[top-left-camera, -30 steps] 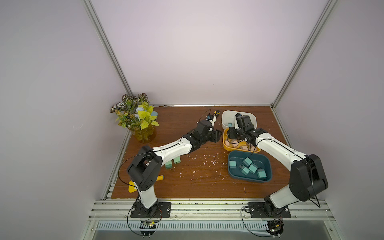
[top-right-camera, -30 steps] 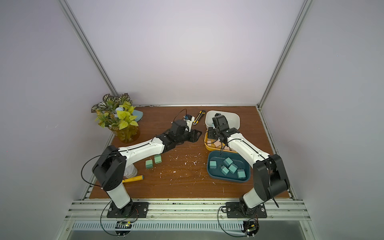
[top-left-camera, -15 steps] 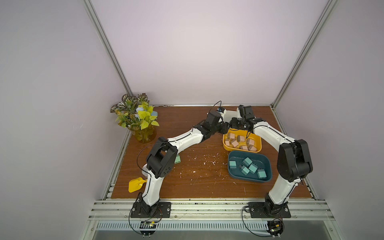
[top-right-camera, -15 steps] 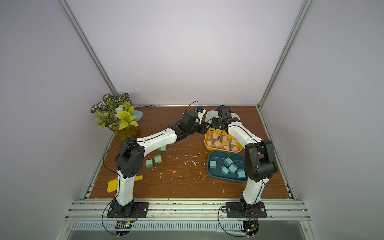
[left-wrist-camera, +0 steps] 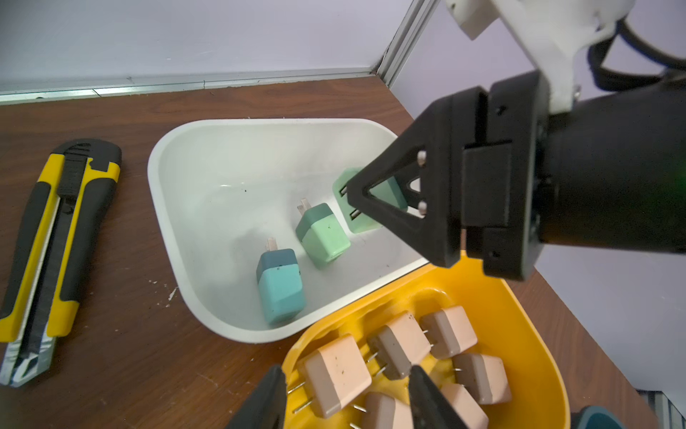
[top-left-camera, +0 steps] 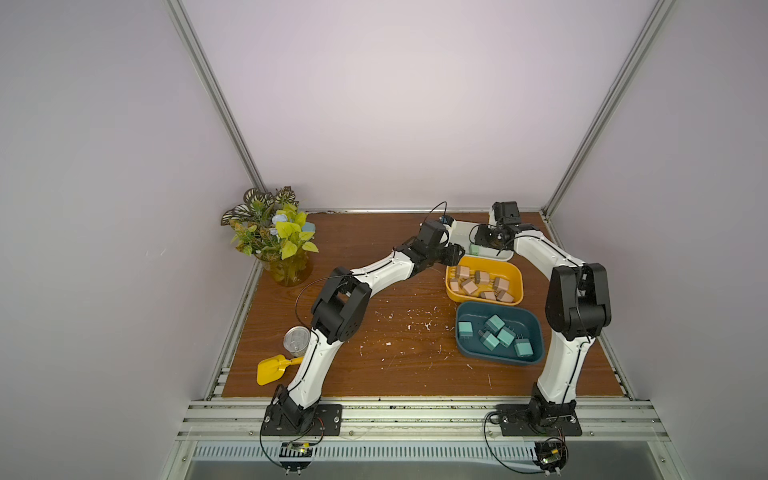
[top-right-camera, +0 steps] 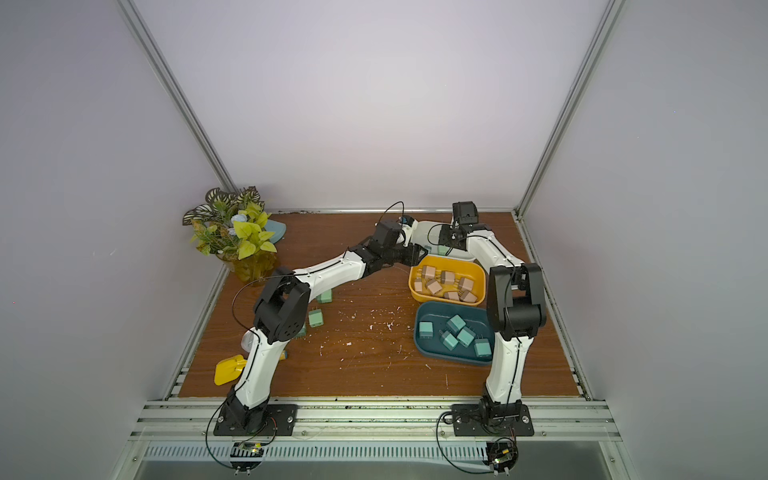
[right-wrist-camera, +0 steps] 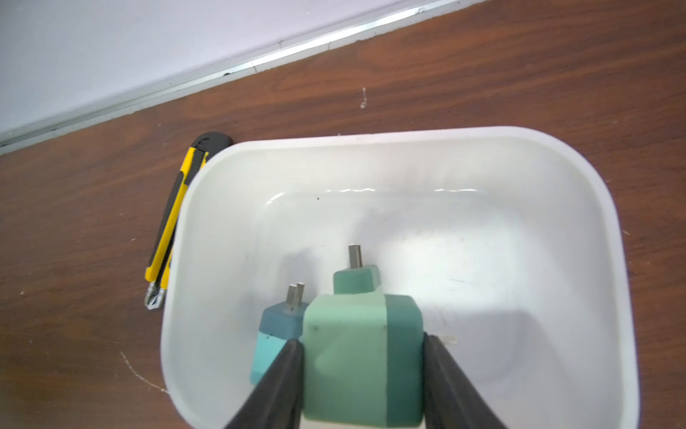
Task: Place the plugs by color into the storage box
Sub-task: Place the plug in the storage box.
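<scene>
A mint-green plug [right-wrist-camera: 345, 353] hangs clamped between the right jaws, just above the white tray [right-wrist-camera: 371, 146], where another green plug [right-wrist-camera: 356, 278] and a teal plug [right-wrist-camera: 276, 330] lie. The left jaws stand partly apart, gripping nothing, over the pink plugs [left-wrist-camera: 336, 371] in the yellow tray [left-wrist-camera: 519, 315] alongside on the bench [left-wrist-camera: 111, 371].

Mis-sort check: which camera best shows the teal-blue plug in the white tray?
Left wrist: teal-blue plug whole, in the white tray. Right wrist: half hidden behind the gripped mint plug. Top views: not discernible.
</scene>
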Controlling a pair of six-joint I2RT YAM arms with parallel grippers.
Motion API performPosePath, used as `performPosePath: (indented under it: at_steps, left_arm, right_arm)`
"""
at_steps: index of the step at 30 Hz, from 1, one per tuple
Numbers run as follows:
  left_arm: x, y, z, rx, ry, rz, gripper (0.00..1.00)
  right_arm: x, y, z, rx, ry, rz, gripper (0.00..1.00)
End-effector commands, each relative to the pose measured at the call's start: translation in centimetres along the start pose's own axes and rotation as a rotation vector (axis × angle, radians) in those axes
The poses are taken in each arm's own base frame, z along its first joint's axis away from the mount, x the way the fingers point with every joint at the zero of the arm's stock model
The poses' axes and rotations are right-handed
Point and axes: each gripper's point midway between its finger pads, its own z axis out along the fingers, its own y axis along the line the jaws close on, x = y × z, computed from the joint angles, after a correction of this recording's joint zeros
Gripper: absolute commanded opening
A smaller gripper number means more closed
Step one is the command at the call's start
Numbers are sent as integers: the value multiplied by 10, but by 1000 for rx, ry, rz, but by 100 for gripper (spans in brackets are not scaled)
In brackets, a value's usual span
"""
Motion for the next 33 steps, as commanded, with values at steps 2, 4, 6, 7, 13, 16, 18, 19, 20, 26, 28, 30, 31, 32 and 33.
performPosePath:
  at_steps: [2, 4, 6, 7, 13, 16, 18, 19, 20, 26, 28, 30, 31, 32, 33]
  left_arm:
    - [-19, 3, 2, 13, -14, 16, 55]
    - [-24, 5, 7, 12, -21, 18, 55]
    - [-29, 5, 12, 17, -28, 16, 55]
    - [-28, 4, 15, 24, -22, 12, 55]
    - [-25, 0, 12, 44, -6, -36, 55]
    - [-24, -6, -2, 40, -10, -38, 55]
    - [-23, -9, -14, 28, -18, -30, 55]
    - [-22, -10, -22, 21, -22, -29, 55]
    - [-21, -12, -29, 17, -24, -30, 55]
    - [-2, -14, -77, -26, -17, -38, 55]
    - [11, -12, -97, -52, -10, -38, 56]
    - [20, -11, -118, -73, -22, -34, 57]
    - [24, -10, -130, -86, -29, -33, 57]
    - [29, -8, -141, -104, -30, -30, 58]
    - [33, -6, -151, -121, -31, -27, 58]
  right_arm:
    - [-25, -3, -7, 1, -49, 10, 46]
    - [-28, -8, -5, 21, -52, 11, 58]
    - [-28, -10, -3, 38, -44, 11, 72]
    - [-30, -11, -4, 41, -43, 12, 73]
    - [-30, -3, -27, -3, -60, 25, 73]
    - [-25, 11, -47, -69, -77, 35, 73]
    - [-20, 23, -61, -107, -91, 32, 73]
    - [-14, 31, -67, -130, -87, 30, 73]
    - [-8, 40, -72, -163, -79, 31, 73]
    - [36, 99, -102, -279, -39, 0, 73]
    - [49, 112, -114, -287, -38, -18, 73]
    - [61, 122, -125, -307, -40, -17, 73]
    - [67, 127, -133, -322, -43, -12, 72]
    - [72, 131, -139, -335, -45, -5, 72]
    - [76, 135, -147, -351, -52, 1, 72]
